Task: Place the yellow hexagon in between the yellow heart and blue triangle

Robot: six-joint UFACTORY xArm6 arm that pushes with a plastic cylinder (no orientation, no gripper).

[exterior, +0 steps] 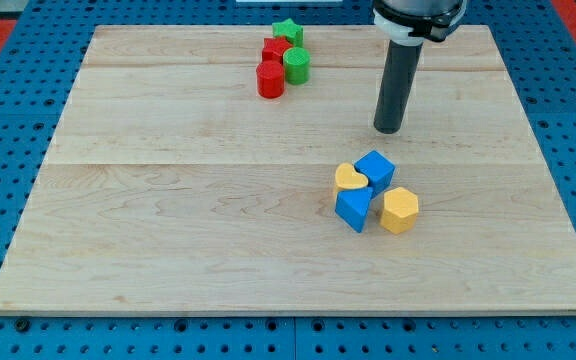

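Note:
The yellow hexagon (400, 210) lies right of the board's middle, at the right of a tight cluster. The yellow heart (351, 178) is at the cluster's upper left. A blue triangle (353, 209) sits just below the heart, left of the hexagon and close to it. A blue cube (375, 170) sits above the hexagon, touching the heart. My tip (389, 129) is above the cluster, a short way above the blue cube, and touches no block.
A second cluster stands near the view's top middle: a green star (288, 31), a red block (276, 50), a green cylinder (297, 66) and a red cylinder (270, 80). The wooden board (168, 230) lies on a blue pegboard.

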